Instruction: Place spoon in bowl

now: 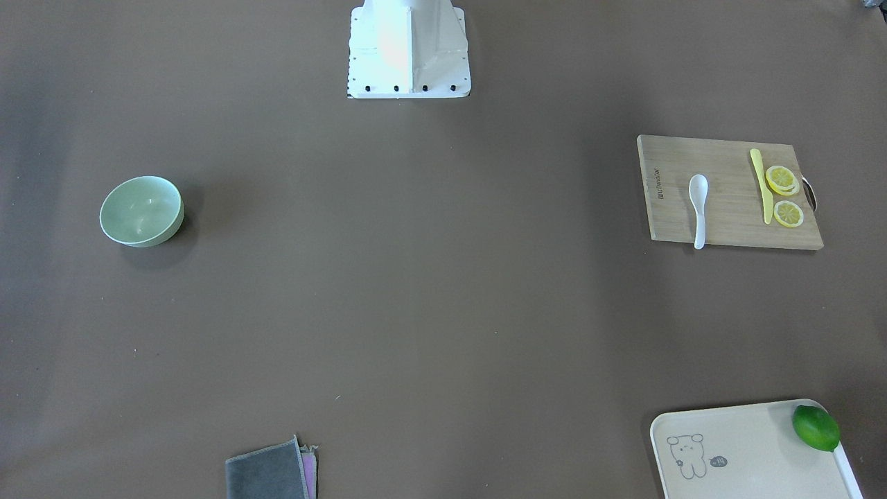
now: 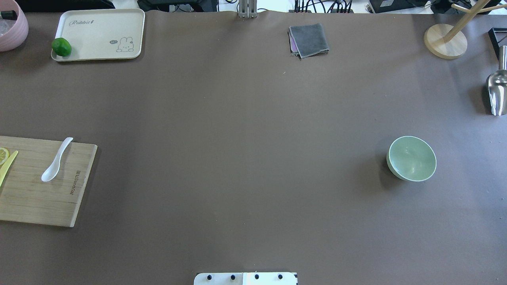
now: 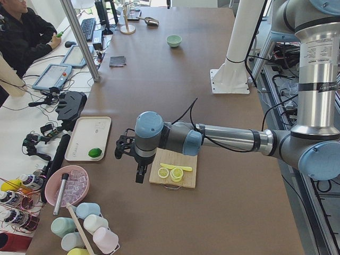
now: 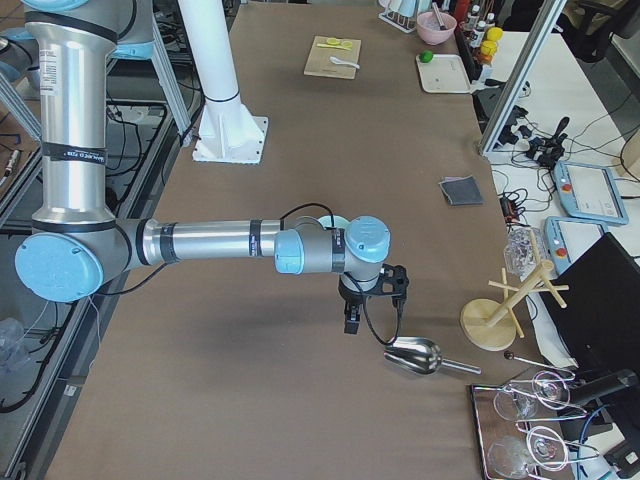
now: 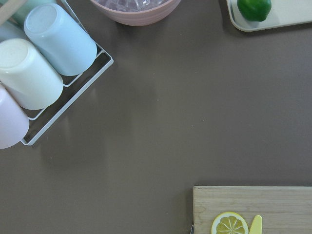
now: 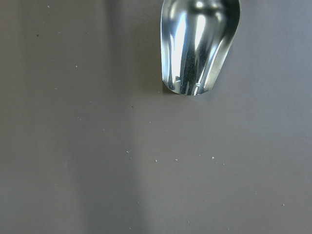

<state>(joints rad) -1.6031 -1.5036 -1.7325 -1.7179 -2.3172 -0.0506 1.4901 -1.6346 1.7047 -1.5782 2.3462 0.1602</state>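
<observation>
The white spoon (image 1: pixel 698 208) lies on a wooden cutting board (image 1: pixel 727 222), scoop toward the robot; it also shows in the overhead view (image 2: pixel 56 159). The mint-green bowl (image 1: pixel 142 211) stands upright and empty on the far opposite side of the table (image 2: pixel 412 158). My left gripper (image 3: pixel 139 172) hangs over the table just past the board's outer end, apart from the spoon. My right gripper (image 4: pixel 352 318) hangs near a metal scoop (image 4: pixel 412 356), away from the bowl. I cannot tell if either gripper is open or shut. Neither wrist view shows fingers.
A yellow knife (image 1: pixel 762 186) and lemon slices (image 1: pixel 783 180) share the board. A cream tray (image 2: pixel 99 35) holds a lime (image 2: pixel 61 46). A grey cloth (image 2: pixel 309 39), wooden stand (image 2: pixel 445 41), pink bowl (image 5: pixel 134 9) and cup rack (image 5: pixel 44 63) line the edges.
</observation>
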